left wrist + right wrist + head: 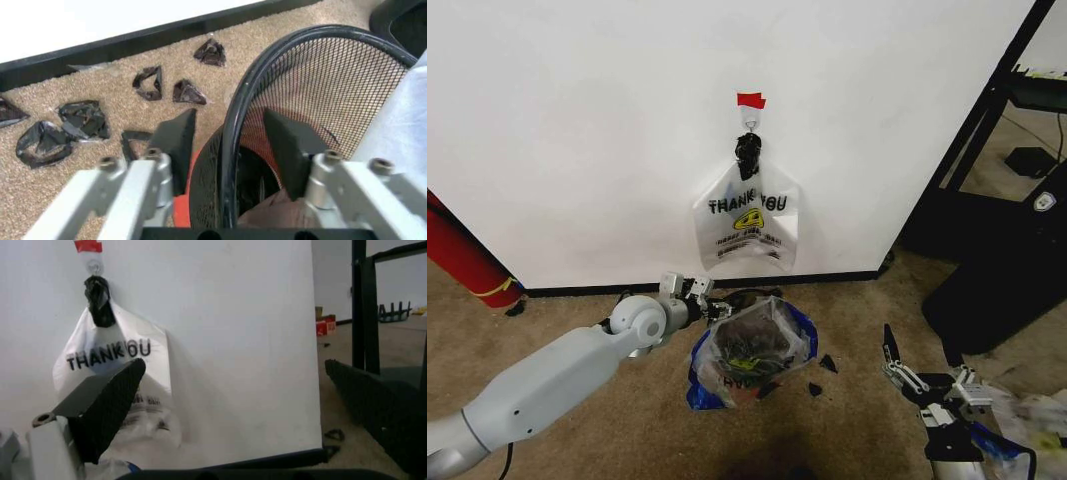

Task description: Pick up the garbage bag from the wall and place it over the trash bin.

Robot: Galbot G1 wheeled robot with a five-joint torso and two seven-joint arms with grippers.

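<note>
L claw (230, 150) is open, its black fingers (288, 145) straddling the rim of the small round black mesh trash bin (320, 65) w/ red base. A thin clear plastic garbage bag w/ blue edges (749, 350) lies over that bin, prob. not fully seated. A similar printed bag (747, 222) hangs from the hook on the plain white wall (577, 120). R claw (924, 388) hovers open, well above the carpet.

A white plastic bag (747, 225) printed with black "THANK YOU" lettering and a yellow smiley hangs under red tape (750, 100) on the white wall (577, 130). The black mesh trash bin (313, 65) has a red base and wears a clear, blue-edged garbage bag (752, 350). The carpet (847, 430) is tan.
</note>
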